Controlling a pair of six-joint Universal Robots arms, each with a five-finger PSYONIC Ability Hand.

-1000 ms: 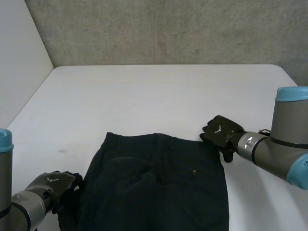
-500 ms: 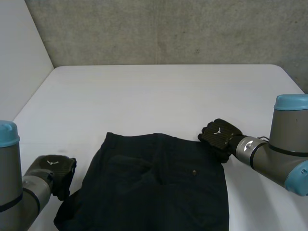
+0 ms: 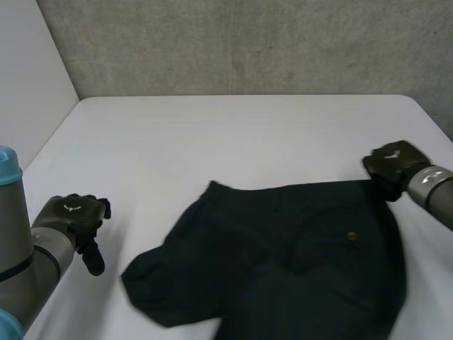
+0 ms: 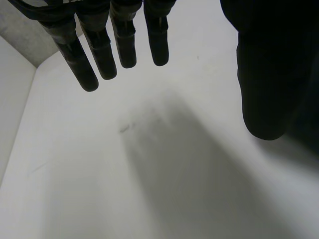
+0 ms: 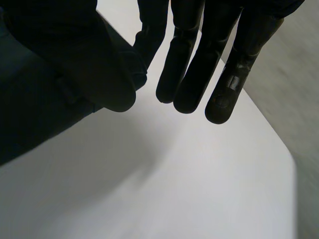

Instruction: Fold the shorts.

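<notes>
the dark navy shorts [image 3: 283, 255] lie rumpled on the white bench [image 3: 233, 134], across the lower middle and lower right of the head view, with one rounded lobe of cloth bulging toward the lower left. a small button shows on the cloth right of centre. the right hand [image 3: 393, 161] sits at the right of the frame, on the upper right corner of the shorts. in the right wrist view that corner is grasped, pinched between the thumb and the fingers [image 5: 187, 64], whose tips reach out over bare bench. the left hand [image 3: 71, 216] is at the left edge of the frame, well apart from the shorts, above bare bench. in the left wrist view its fingers [image 4: 124, 45] hang straight and released, grasping nothing, with white bench beneath their tips.
</notes>
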